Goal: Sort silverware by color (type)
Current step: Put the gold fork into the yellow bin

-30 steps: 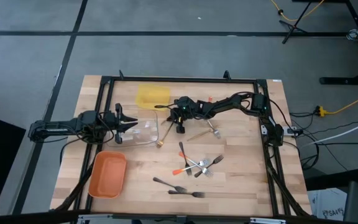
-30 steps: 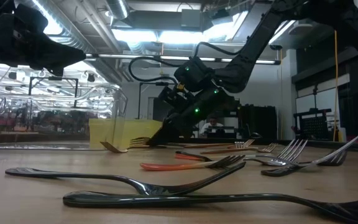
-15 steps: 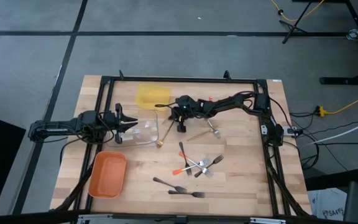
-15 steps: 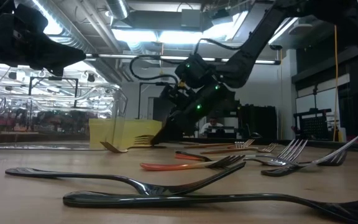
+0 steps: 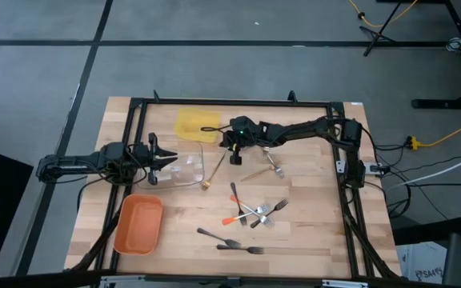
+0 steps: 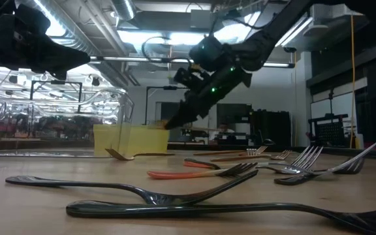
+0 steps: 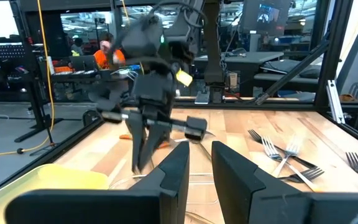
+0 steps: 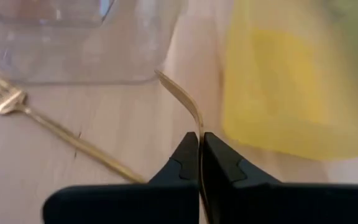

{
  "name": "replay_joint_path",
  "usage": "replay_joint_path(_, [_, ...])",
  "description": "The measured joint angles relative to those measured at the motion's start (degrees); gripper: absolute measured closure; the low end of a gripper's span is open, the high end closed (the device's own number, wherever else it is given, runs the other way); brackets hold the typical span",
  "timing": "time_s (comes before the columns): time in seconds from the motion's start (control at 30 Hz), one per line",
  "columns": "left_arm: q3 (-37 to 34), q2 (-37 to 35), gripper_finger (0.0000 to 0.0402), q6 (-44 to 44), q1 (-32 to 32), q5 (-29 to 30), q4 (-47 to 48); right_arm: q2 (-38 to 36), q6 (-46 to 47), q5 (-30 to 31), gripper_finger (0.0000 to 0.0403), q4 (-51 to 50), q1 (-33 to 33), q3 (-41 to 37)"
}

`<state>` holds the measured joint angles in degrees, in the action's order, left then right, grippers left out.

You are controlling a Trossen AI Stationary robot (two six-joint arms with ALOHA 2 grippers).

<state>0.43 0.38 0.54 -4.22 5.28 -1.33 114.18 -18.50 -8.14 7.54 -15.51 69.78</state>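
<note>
Above bench (image 5: 310, 240) | right gripper (image 5: 224, 142) clenched on gold fork (image 8: 182, 99) near yellow tray (image 5: 196, 124) | trays seemingly unfilled; most silverware (image 5: 250, 212) unsorted, I judge

Along the table's (image 5: 310, 240) left edge the way is crowded: the yellow tray (image 5: 196, 124) sits toward the far edge, the clear tray (image 5: 187, 169) midway with the left tool (image 5: 169, 160) right at it, and the orange tray (image 5: 139, 223) by the near-left corner. The right tool (image 5: 222, 138) hangs beside the yellow tray (its arm stretches across from the right edge, barring the far-middle). A tan fork (image 5: 212, 171) lies beside the clear tray. Toward the near edge, mixed forks (image 5: 254, 211) clutter the middle. Bare wood lies along the right edge and in the near-right corner.
</note>
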Motion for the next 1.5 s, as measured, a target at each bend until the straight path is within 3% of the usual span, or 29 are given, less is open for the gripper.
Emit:
replay_joint_path(0.2, [0.0, 0.0, 0.0338, 0.0, 0.0, 0.0, 0.0, -0.7, 0.0, 4.5, 0.0402, -1.4, 0.0, 5.1])
replay_joint_path(0.57, [0.0, 0.0, 0.0338, 0.0, 0.0, 0.1, 0.0, 0.2, -5.4, 4.7, 0.0402, -0.9, -0.8, 18.3])
replay_joint_path(0.93, [0.0, 0.0, 0.0338, 0.0, 0.0, 0.2, 0.0, 11.7, -5.3, 4.6, 0.0402, -1.7, -1.9, 31.6])
replay_joint_path(1.5, [0.0, 0.0, 0.0338, 0.0, 0.0, 0.2, 0.0, 20.0, -5.1, 2.3, 0.0402, 3.0, -3.3, 34.6])
